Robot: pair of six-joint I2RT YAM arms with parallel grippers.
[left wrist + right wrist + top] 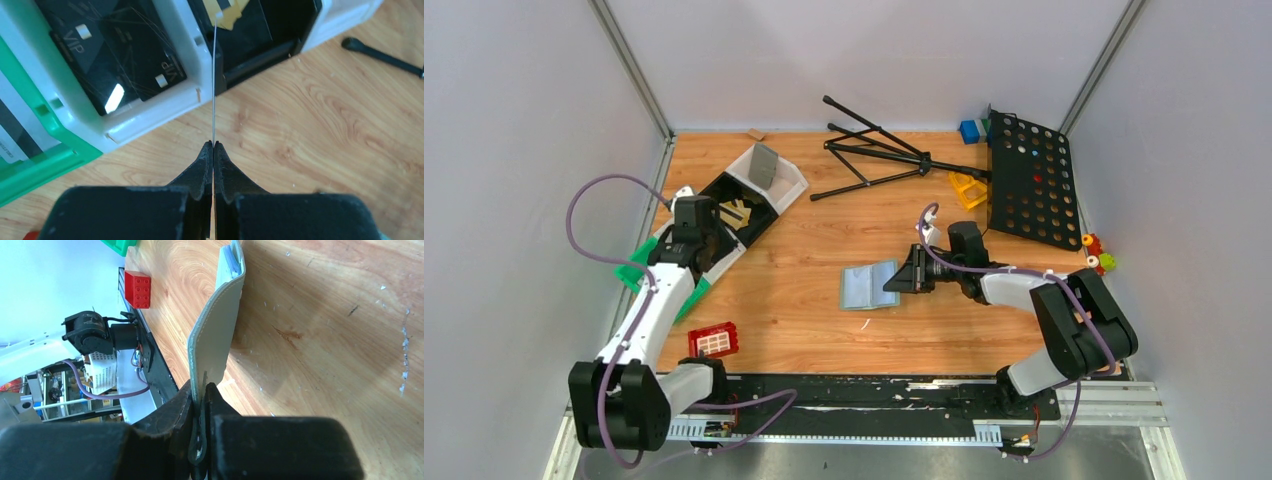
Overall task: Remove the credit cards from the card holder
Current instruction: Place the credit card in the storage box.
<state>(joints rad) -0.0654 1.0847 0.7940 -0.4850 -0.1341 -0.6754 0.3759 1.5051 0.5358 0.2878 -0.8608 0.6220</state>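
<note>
The left end effector (213, 146) is clenched on a thin pale credit card (214, 85), seen only edge-on with its face hidden, reaching over the white plastic tray (165, 107). The right end effector (200, 390) grasps the edge of the flat grey-blue folding card holder (216, 335), mid-worktop (804, 310).

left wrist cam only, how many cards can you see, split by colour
black VIP cards: 2
yellow cards: 2
white card with dark stripe, in the green tray: 1
edge-on card pinched in the left fingers, colour cannot be told: 1
total: 6
</note>
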